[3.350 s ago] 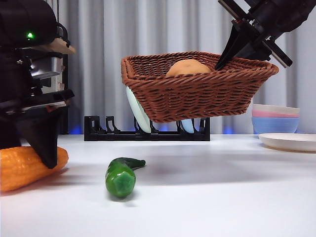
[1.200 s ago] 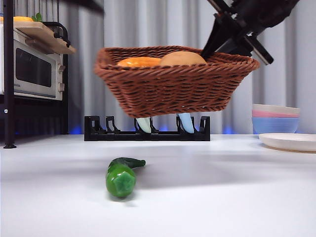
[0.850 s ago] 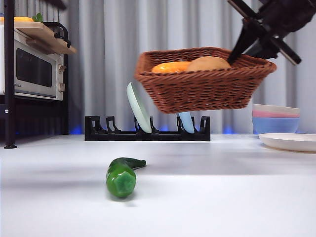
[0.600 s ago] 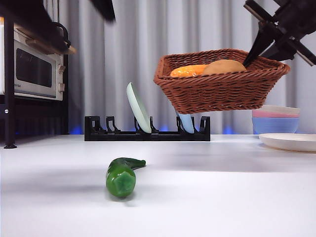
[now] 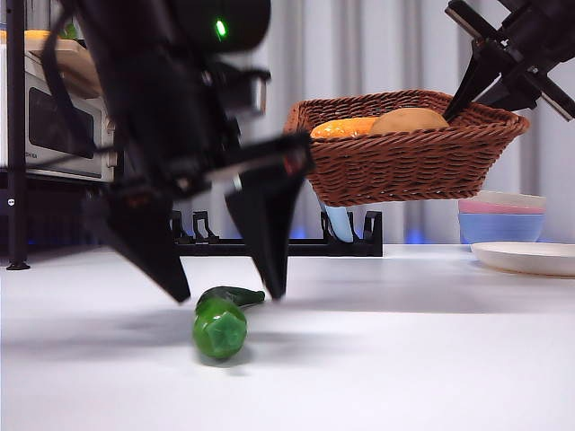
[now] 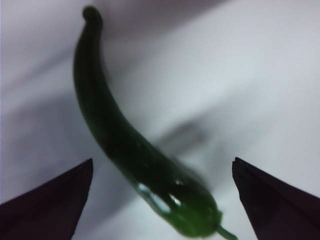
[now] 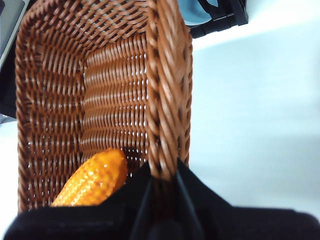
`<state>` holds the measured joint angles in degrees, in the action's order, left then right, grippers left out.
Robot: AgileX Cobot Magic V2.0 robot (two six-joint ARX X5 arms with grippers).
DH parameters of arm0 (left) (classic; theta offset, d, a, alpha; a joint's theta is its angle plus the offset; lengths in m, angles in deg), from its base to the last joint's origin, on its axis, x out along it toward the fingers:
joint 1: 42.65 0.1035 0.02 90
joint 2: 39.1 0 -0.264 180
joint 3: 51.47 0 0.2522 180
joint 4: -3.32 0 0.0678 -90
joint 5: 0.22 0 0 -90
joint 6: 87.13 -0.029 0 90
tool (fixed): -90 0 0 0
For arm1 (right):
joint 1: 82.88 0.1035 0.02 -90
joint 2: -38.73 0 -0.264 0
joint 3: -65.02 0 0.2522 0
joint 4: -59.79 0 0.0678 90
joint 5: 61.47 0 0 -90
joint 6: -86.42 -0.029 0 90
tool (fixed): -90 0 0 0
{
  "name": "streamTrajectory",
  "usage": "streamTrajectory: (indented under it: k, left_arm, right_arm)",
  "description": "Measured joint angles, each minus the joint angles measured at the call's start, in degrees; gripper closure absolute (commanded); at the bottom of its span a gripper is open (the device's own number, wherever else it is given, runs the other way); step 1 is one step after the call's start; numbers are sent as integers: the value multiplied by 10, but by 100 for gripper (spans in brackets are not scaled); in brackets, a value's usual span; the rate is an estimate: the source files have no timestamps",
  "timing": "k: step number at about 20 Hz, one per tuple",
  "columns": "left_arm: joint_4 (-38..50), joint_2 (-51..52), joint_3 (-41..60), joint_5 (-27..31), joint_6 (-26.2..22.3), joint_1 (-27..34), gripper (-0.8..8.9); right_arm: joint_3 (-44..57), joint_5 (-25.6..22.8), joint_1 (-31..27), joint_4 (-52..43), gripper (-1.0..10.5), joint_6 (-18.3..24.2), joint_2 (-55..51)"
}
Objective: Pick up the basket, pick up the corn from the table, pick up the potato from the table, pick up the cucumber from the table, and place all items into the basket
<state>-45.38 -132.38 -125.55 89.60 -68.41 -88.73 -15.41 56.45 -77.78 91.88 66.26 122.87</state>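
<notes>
White table (image 5: 431,359) bears the cucumber (image 5: 219,322) under the spread left hand (image 5: 229,292) — right hand (image 7: 162,182) pinches the basket (image 5: 404,162) rim.

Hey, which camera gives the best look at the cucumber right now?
The left wrist view: the cucumber fills the picture from stem to blunt end, between the open left claw. The front view shows it end-on, foreshortened. The right wrist view misses it.
</notes>
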Motion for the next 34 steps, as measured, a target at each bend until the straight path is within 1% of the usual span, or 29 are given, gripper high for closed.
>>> streamTrajectory:
  k: [1,2,4,5,6,9,11,13,14,15,16,18,19,20,22,24,26,28,29,30,31,34]
  left_arm:
    - [3,-10,0,0,0,0,356]
    - [3,-17,0,0,0,0,437]
    - [4,-19,0,12,0,0,724]
    - [4,-19,0,18,-2,0,841]
    - [5,-19,0,25,-5,0,821]
    - [5,-19,0,26,-15,0,822]
    - [3,-19,0,7,-36,1,821]
    - [-23,-15,0,-63,-77,2,821]
    - [-49,-7,0,-108,-100,2,821]
    - [-70,8,1,-160,-122,1,821]
    - [-82,31,1,-224,-146,1,821]
    - [-75,85,1,-340,-176,0,821]
    - [-65,110,-2,-374,-183,-1,821]
    - [-52,138,-11,-383,-186,-2,821]
    - [-13,181,-38,-372,-185,-2,821]
    - [50,212,-70,-315,-169,-1,821]
    - [95,219,-99,-224,-156,0,821]
    - [136,214,-105,-106,-150,7,821]
    - [144,206,-105,-57,-148,12,821]
    - [145,196,-105,-21,-146,19,821]
    - [145,185,-105,-3,-146,30,821]
    - [141,151,-105,4,-146,66,821]
  right_arm:
    - [0,0,-1,0,962,0,0]
    - [0,0,-2,0,963,0,0]
    - [0,0,-2,0,962,0,0]
    - [0,0,-2,0,963,0,0]
    - [0,0,-2,0,962,0,0]
    - [0,0,-2,0,962,1,0]
    - [0,0,-2,0,962,1,0]
    - [0,0,-2,0,962,1,0]
    - [0,0,-2,1,963,2,0]
    - [0,0,-2,3,963,3,0]
    - [0,0,-2,10,962,5,0]
    - [0,0,-2,18,963,7,0]
    - [0,0,-1,18,963,7,0]
    - [0,0,1,19,962,7,0]
    - [0,0,6,31,963,10,0]
    - [0,0,14,47,962,18,0]
    - [0,0,27,62,962,21,0]
    - [0,0,48,75,962,22,0]
    - [0,-1,60,78,962,24,0]
    - [0,0,72,83,962,28,0]
    - [0,0,84,89,962,30,0]
    - [0,0,120,90,962,32,0]
